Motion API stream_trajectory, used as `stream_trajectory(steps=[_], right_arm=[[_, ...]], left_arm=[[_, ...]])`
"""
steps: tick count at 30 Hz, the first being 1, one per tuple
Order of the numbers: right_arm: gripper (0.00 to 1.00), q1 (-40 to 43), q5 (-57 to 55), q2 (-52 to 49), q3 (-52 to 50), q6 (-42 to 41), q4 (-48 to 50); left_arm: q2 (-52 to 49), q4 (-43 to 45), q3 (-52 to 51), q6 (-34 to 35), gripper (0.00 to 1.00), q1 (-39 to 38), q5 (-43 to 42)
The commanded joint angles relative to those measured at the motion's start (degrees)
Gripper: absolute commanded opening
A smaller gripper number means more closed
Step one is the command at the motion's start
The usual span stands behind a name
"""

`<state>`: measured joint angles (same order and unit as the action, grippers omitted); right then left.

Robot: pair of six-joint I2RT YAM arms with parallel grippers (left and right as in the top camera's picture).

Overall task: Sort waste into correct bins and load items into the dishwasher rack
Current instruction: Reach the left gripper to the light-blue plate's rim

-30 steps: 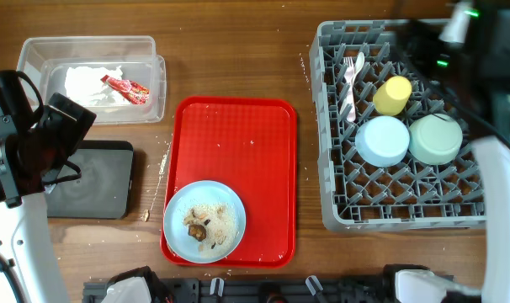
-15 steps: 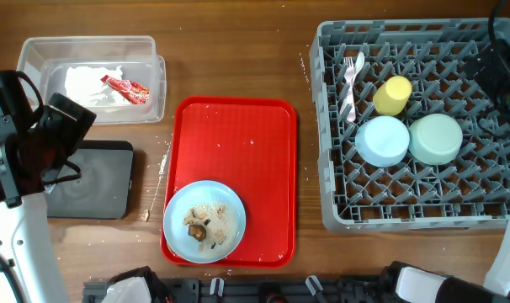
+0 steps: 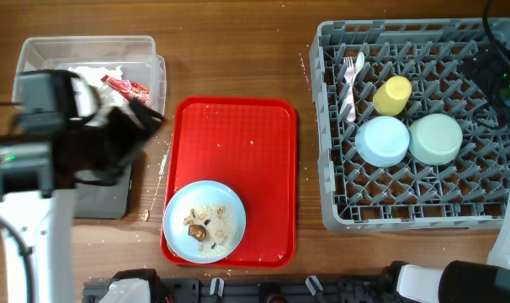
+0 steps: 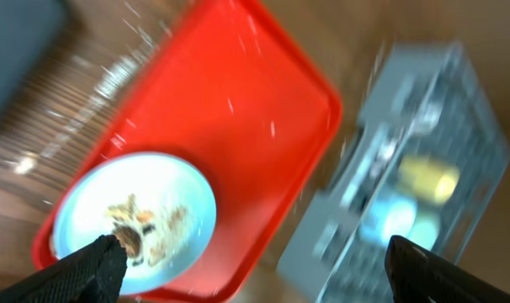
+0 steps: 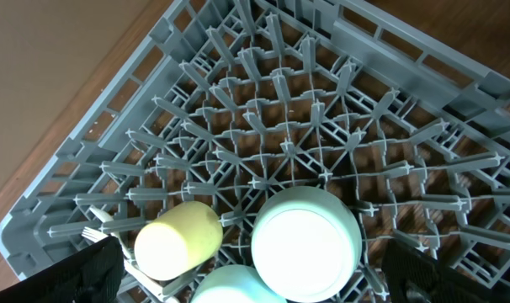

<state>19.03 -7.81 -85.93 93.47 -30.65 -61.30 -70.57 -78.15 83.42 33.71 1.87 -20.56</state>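
The left pincer [image 4: 257,265] hangs released, its fingers wide apart, by the left edge of the red tray with the light blue plate [image 4: 135,220] of food scraps [image 4: 141,229] (this view is blurred). The right pincer [image 5: 255,271] is likewise released, over the dishwasher rack [image 5: 322,101]. There the mint bowl [image 5: 305,244] and blue bowl [image 5: 234,290] sit base-up beside the yellow cup [image 5: 177,240]. Napkins [image 3: 91,74] and the wrapper [image 3: 124,86] lie in the clear tub [image 3: 36,52] on the table [image 3: 238,50].

Red tray [image 4: 238,109] is showing ahead of the left gripper [image 4: 255,252], light blue plate [image 4: 154,178] carrying pale scraps [image 4: 169,225], brown lumps [image 4: 129,241]. Under the right gripper [image 5: 255,269]: grey lattice rack [image 5: 280,109] holding yellow cup [image 5: 177,244], mint bowl [image 5: 305,244], light blue bowl [image 5: 234,291], white fork [image 3: 349,76].
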Motion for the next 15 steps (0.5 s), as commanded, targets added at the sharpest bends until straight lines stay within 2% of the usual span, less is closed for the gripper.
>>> stream_trajectory(steps=[1,7,15], right_arm=[[1.0,0.17,-1.22,-0.55,-0.17,-0.85,0.0],[1.0,0.17,-1.25,-0.55,-0.17,-0.87,0.0],[1.0,0.17,-1.22,-0.55,-0.15,-0.85,0.0]], left_arm=[[-0.48,3.63,-6.36,-1.51,1.0,-8.98,-0.46],[-2.91,14.21,-16.87,3.56,1.0,-19.74,2.36],[-8.74,14.56,-18.43,17.51,0.96,-30.23,19.45]])
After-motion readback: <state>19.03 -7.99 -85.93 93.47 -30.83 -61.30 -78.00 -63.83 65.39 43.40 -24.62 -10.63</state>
